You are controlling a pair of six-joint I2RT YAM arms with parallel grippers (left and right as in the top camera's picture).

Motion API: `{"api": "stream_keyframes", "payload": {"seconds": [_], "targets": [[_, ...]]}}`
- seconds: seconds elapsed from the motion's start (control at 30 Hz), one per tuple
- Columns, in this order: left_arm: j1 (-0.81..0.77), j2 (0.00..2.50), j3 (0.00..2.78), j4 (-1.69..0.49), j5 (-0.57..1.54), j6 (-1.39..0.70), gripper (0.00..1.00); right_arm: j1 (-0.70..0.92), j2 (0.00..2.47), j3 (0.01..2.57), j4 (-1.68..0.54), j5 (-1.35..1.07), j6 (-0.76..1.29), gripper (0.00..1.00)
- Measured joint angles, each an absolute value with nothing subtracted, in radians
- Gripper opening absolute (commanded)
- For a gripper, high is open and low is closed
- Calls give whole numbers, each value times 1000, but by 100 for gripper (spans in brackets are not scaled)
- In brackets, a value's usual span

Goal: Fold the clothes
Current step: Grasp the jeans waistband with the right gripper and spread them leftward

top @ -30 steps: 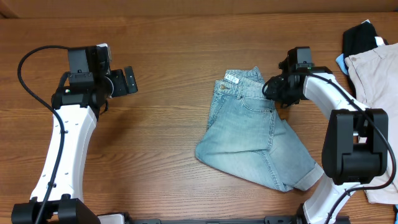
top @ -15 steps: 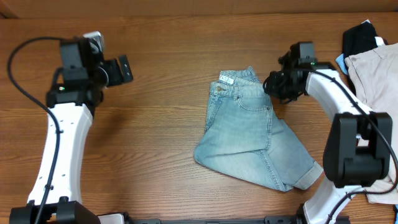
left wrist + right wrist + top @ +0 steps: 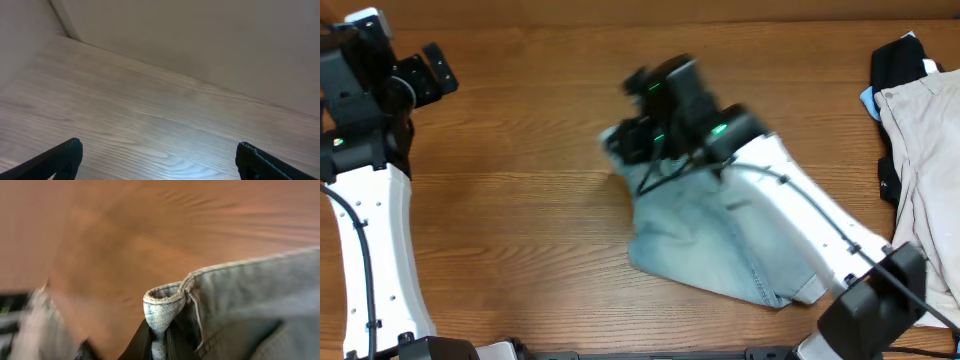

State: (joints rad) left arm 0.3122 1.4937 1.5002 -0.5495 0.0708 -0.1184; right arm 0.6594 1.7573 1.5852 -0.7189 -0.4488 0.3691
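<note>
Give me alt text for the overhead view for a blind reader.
The right gripper, blurred, holds an edge of the light-blue jeans on a wooden table. The left gripper hangs open at far left; beige trousers lie at far right.

Left tool [image 3: 420,75] gapes far left; right tool [image 3: 157,341], arm stretched across, pinches jeans [image 3: 161,304].

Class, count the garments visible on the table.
3: jeans at centre, beige trousers at the right edge, black garment top right. More may hide beneath.
</note>
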Motion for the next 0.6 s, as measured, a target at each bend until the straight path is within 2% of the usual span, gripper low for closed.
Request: {"api": "stream_keyframes", "payload": {"seconds": [0.07,0.1,0.17,0.33,0.47,0.6], "targets": [[329,1494,1500,-550,71,-99,100,744,1758,1585,-686,-448,382,5],[336,1494,1500,-550,70,-91,100,802,1758,1585,-666,-447,390,10],[347,1494,1500,-550,71,-74,100,910,1758,1585,-640,-447,397,35],[352,1502,1500,-550,71,-56,100,1051,1758,1586,-646,-472,357,73],[352,1521,1500,-553,76,-49,100,1024,1753,1586,-727,-461,347,82],[352,1540,1500,-576,110,-48,100,894,1726,1586,-834,-388,355,87]]}}
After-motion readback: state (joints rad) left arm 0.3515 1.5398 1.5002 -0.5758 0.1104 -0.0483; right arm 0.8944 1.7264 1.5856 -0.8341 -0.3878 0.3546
